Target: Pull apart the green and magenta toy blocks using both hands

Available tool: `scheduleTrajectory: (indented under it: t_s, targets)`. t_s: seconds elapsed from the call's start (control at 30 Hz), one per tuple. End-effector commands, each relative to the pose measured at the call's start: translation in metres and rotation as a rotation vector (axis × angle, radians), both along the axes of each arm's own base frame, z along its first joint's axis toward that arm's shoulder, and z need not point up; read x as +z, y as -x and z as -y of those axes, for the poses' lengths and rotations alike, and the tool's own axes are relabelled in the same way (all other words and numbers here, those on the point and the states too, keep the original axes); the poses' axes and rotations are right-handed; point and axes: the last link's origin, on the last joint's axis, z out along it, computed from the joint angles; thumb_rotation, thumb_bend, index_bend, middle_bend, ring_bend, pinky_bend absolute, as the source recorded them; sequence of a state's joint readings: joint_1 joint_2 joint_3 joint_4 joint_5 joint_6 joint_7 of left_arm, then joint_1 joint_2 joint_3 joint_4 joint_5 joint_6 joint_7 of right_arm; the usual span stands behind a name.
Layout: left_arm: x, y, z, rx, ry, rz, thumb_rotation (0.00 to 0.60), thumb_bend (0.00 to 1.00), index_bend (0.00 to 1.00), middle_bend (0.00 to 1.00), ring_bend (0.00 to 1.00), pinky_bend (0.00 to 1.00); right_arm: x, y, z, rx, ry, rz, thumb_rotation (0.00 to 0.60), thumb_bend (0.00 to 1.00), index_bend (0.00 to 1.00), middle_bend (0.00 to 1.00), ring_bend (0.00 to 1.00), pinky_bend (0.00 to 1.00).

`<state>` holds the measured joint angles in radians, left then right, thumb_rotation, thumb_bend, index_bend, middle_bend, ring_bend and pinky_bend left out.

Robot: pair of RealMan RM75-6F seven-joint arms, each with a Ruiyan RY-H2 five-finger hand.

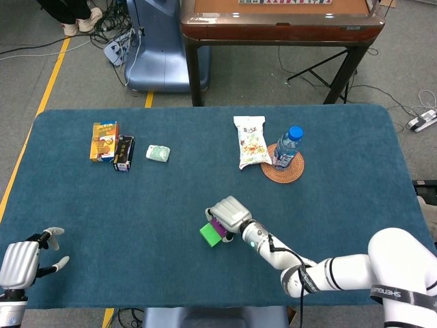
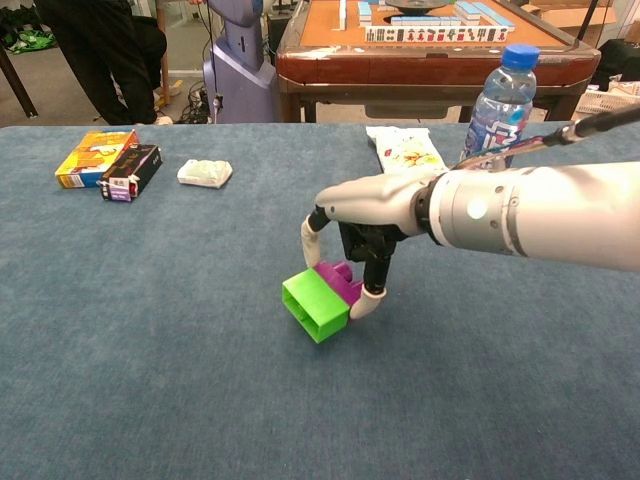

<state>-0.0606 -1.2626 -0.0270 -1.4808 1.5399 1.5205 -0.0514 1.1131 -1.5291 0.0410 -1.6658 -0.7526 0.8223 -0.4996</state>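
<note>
Chest view: right hand (image 2: 362, 228) pinches magenta block (image 2: 341, 281) from above, fingers closed on its sides; green block (image 2: 315, 304) joined on near-left end, pair tilted, apparently just off blue table (image 2: 150, 380), centre-near. Head view: left hand (image 1: 20, 263) at near-left table edge, well apart from blocks, fingers spread, holding nothing. Risks, judged: grip covers magenta only, so overhanging green weight could twist pair out of pinch; one-handed tug would fail. Left hand reaching across could knock green end.
</note>
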Motion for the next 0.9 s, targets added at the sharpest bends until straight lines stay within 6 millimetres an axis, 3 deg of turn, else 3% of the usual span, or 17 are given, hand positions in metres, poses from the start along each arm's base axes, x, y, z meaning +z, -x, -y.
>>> scheduleTrajectory:
  t_s: [0.03, 0.2, 0.4, 0.9]
  targets:
    - [0.004, -0.011, -0.011, -0.020, 0.000, 0.043, 0.600, 0.05, 0.38, 0.61, 0.60, 0.89, 0.011, 0.000, 0.003, -0.014, 0.025, 0.031, 0.600, 0.00, 0.57, 1.00, 1.00, 1.00]
    - [0.009, -0.034, -0.034, -0.064, 0.008, 0.083, 0.600, 0.05, 0.37, 0.79, 0.76, 1.00, 0.028, -0.002, 0.008, -0.039, 0.057, 0.076, 0.600, 0.00, 0.57, 1.00, 1.00, 1.00]
    - [0.009, -0.068, -0.065, -0.089, 0.066, 0.113, 0.600, 0.03, 0.33, 0.99, 0.91, 1.00, 0.048, -0.009, 0.012, -0.051, 0.099, 0.120, 0.600, 0.00, 0.57, 1.00, 1.00, 1.00]
    - [-0.023, -0.156, -0.129, -0.128, 0.257, 0.187, 0.600, 0.00, 0.23, 1.00, 0.99, 1.00, 0.080, -0.006, 0.027, -0.133, 0.228, 0.186, 0.600, 0.00, 0.58, 1.00, 1.00, 1.00]
